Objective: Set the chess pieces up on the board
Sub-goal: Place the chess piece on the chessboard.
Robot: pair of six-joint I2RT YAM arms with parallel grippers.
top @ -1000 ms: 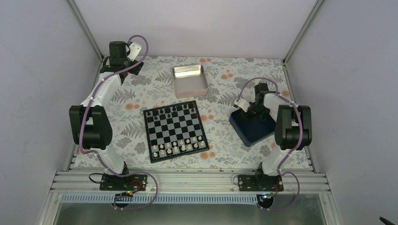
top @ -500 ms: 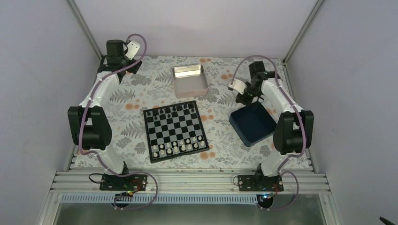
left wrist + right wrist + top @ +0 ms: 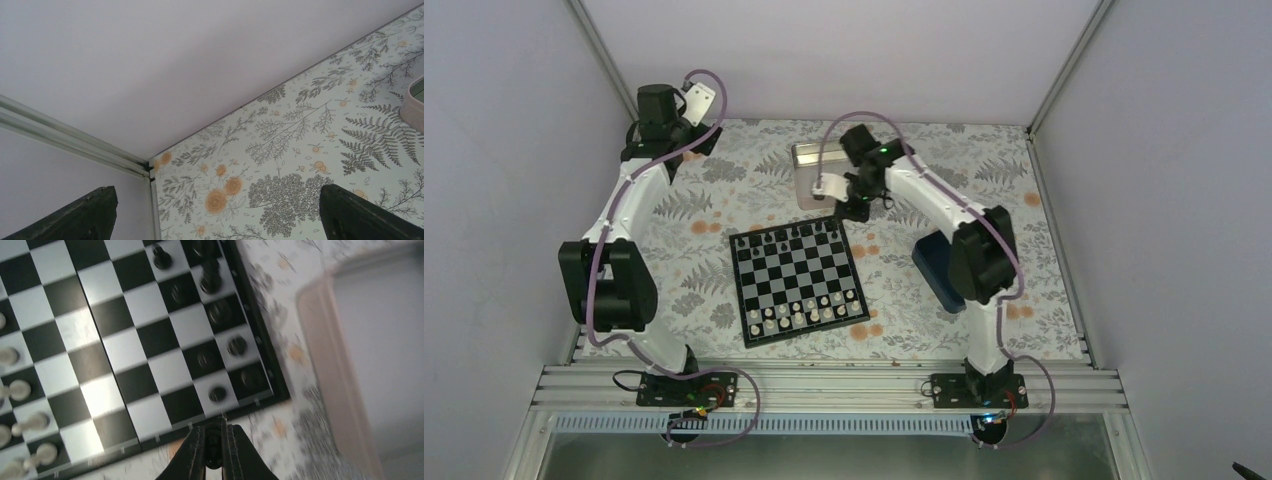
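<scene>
The floral-patterned bench point(image 3: 704, 220) carried the board point(image 3: 796, 275) at its middle, with a shiny metal tin point(image 3: 819, 165) just beyond the board's far edge and a navy box point(image 3: 934, 272) off to the board's right, partly behind the right arm. The left tool point(image 3: 218, 200) hung over the far left corner of the bench, well apart from the board, its two fingers spread wide with only cloth between them. The right tool point(image 3: 854, 207) hung low at the board's far right corner, between board and tin; in the wrist view its tips point(image 3: 214, 432) sat just outside the black border, drawn narrow on a black chessman point(image 3: 214, 452), though blur hid its shape. The black chess pieces point(image 3: 794, 235) stood along the board's far rows, the nearest of them only a square or so from the right tool, and the cream-white chessmen point(image 3: 809, 312) filled the near rows, well away from both tools.
</scene>
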